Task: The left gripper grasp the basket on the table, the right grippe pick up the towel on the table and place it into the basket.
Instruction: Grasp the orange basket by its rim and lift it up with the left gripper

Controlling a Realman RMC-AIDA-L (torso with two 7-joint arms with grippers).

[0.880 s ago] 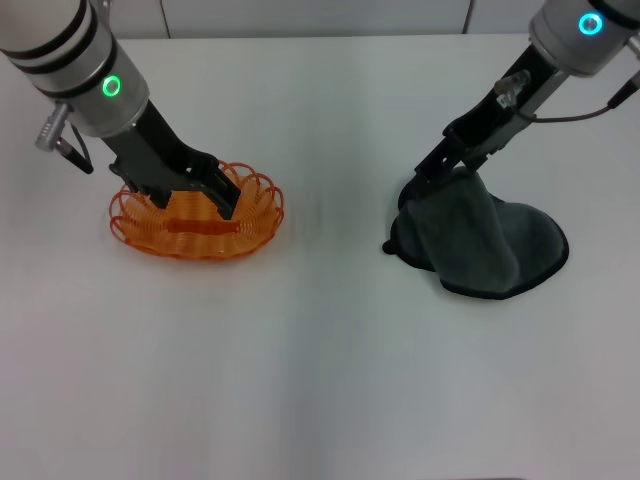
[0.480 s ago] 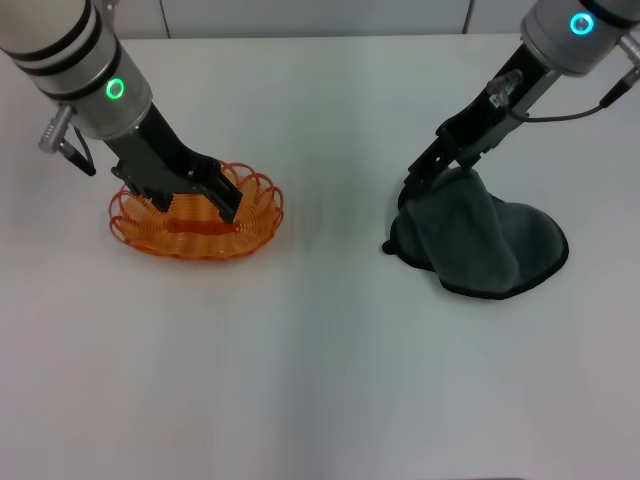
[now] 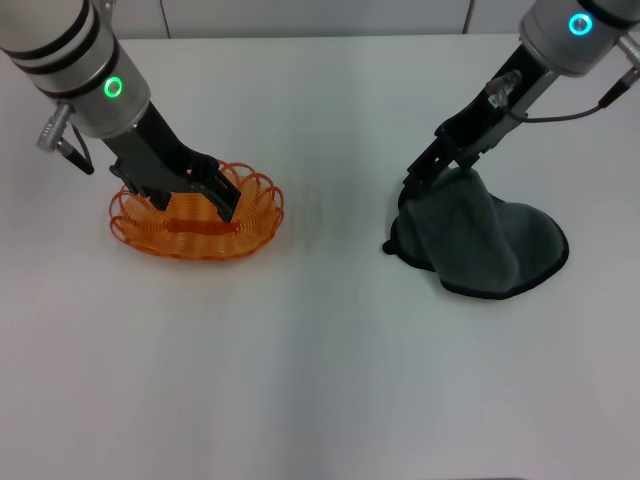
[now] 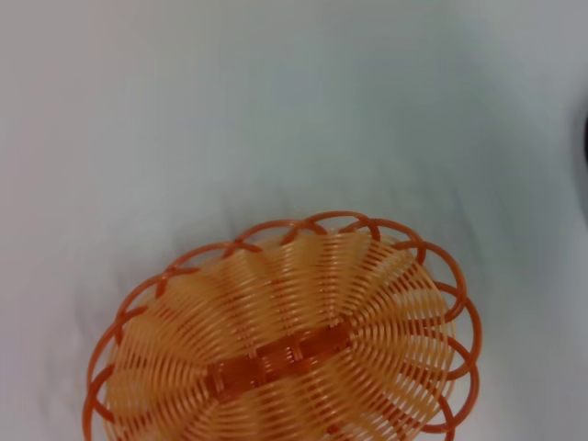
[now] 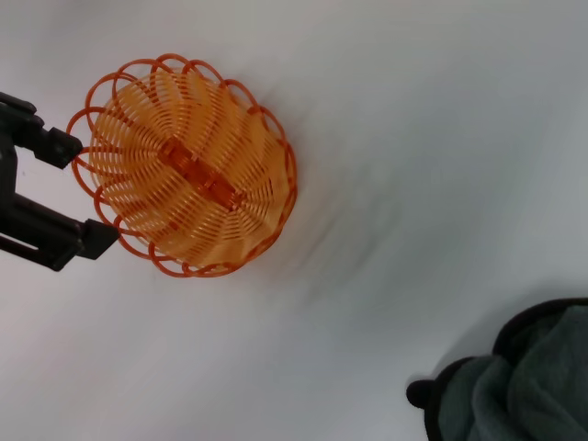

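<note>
A pale grey panelled backdrop (image 3: 320, 15) ran along the top of the head view. A thin dark vertical seam (image 3: 165, 18) split it toward the left, and a second seam (image 3: 468, 16) toward the right.

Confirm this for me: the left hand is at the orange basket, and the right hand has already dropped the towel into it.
Not quite. The left hand is at the basket, but the towel isn't in it. The head view shows the right hand open near the towel, which lies on the table.

An orange looped-wire basket (image 3: 196, 215), a dark grey-green towel (image 3: 485, 243) with darker edging, a plain white table (image 3: 320, 350).
</note>
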